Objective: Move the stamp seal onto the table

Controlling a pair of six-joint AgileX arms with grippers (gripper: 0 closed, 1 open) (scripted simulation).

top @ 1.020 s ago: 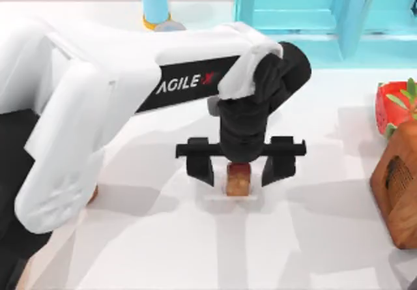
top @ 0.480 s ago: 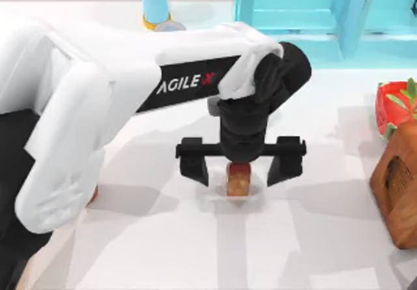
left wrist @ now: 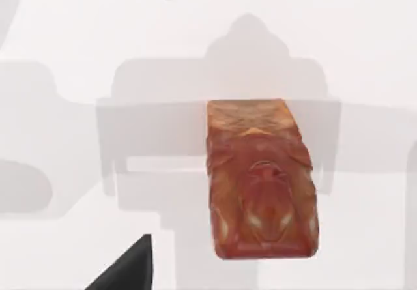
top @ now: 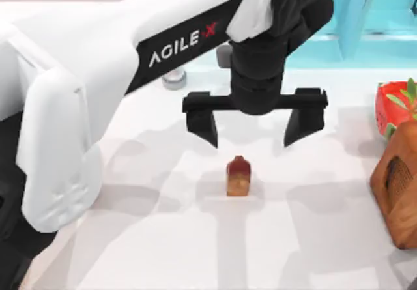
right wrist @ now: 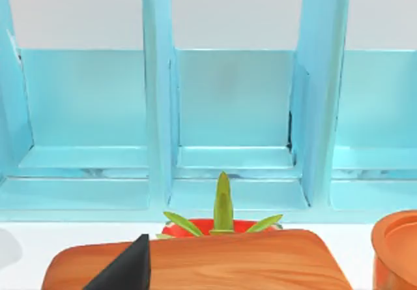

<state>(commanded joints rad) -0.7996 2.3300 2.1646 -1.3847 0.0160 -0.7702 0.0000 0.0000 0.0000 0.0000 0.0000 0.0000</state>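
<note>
The stamp seal [top: 238, 177] stands alone on the white desk [top: 195, 251]; the left gripper [top: 254, 130] hovers above it, fingers apart.

a rendered test setup, not any real room: plain white bench [top: 195, 251] with flat soft shadows, a pale blue compartment rack [right wrist: 228, 120] along the far edge, a white agilex arm [top: 98, 75] reaching over. scattered props: a strawberry [top: 394, 104], a brown wooden block [top: 397, 186], an orange pot [right wrist: 397, 251].
</note>
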